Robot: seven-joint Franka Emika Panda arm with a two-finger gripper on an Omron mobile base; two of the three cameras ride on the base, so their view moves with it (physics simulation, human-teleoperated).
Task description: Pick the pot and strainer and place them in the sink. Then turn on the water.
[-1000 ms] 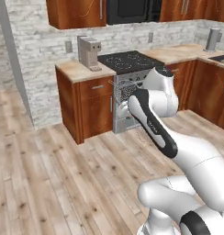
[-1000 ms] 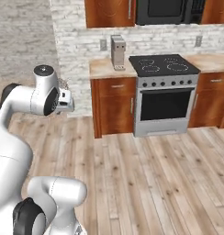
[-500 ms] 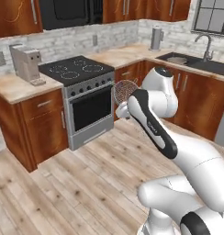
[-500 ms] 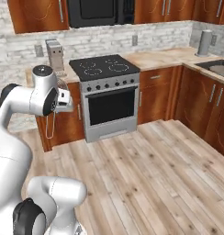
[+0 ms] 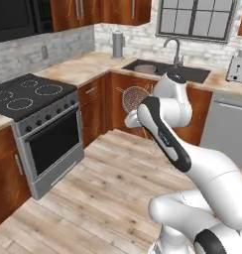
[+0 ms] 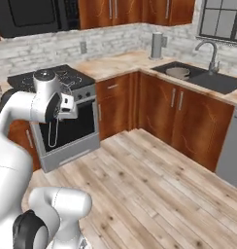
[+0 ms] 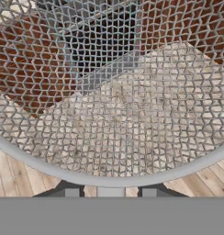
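Strainer (image 5: 136, 98) in tow, the white arm carries its load across the kitchen floor, the end effector (image 7: 110, 190) clamped narrowly on the handle just below the wire rim so that the mesh bowl stands on edge, lifted clear of the cabinets. In the hand view the silver mesh hangs directly in front of the camera, its rim curving just above the two dark fingertips (image 7: 70, 192), which suggests the grip is on the long handle and not on the rim itself; in the right base view that thin wire handle (image 6: 53, 133) dangles below the hand. The sink (image 5: 188, 73) lies ahead in the corner counter (image 5: 88, 67) under the window, its grey curved tap (image 5: 173, 48) rising behind the basins, and the pot (image 5: 145, 68) already sits in the near basin, so the first half of the carrying job looks done. No blue stream shows at the spout, so the water seems to be off. Held high and away from the stove (image 5: 29, 96), the strainer appears positioned for a drop into the sink once the base draws close enough, the counter edge being the obstacle to clear.
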